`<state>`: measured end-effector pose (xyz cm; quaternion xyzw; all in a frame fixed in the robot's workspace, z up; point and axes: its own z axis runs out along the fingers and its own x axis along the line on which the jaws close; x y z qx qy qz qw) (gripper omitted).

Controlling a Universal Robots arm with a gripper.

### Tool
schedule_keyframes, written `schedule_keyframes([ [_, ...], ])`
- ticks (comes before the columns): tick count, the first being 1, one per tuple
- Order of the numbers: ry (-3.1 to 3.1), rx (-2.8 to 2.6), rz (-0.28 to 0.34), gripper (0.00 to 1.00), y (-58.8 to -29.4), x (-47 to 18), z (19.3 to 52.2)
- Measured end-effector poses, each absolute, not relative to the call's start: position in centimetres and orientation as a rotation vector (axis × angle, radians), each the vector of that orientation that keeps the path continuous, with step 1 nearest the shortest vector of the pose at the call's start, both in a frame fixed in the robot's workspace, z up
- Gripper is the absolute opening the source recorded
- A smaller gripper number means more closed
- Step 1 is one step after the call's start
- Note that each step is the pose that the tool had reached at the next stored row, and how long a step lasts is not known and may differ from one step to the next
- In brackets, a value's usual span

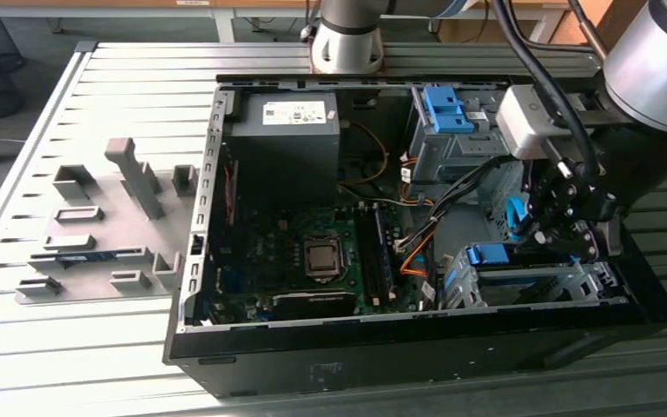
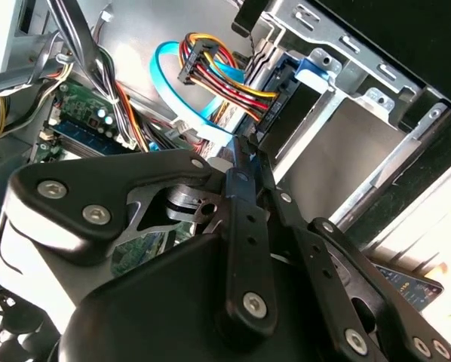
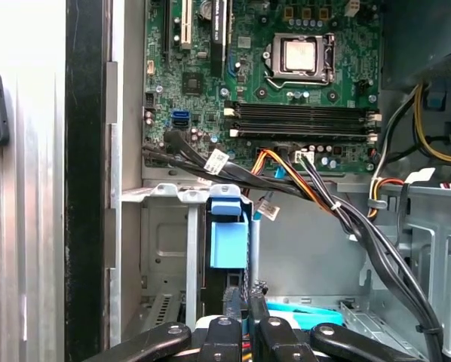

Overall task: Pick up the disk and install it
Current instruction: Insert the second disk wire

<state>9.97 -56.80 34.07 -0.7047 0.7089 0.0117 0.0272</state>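
On the exterior view's left, one grey slotted fixture [image 1: 90,226] sits unused on the ribbed metal desk [image 1: 114,78]. One open black computer case [image 1: 310,373] holds two grey drive cages. The silver, blue-framed disk [image 2: 339,139] lies in the nearer cage, apparently for seating. My tool [image 2: 246,154] hovers at its edge; whether it grips, I cannot tell.

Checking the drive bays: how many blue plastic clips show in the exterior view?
2: one blue clip atop the far drive cage, another blue clip on the near cage beside the gripper. Others may be hidden.
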Motion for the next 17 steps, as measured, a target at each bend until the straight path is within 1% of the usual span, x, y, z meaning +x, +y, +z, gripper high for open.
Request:
schedule_keyframes([
  [17, 2.189, -2.176, 0.036, 0.16, -56.8, 10.1, 33.53],
])
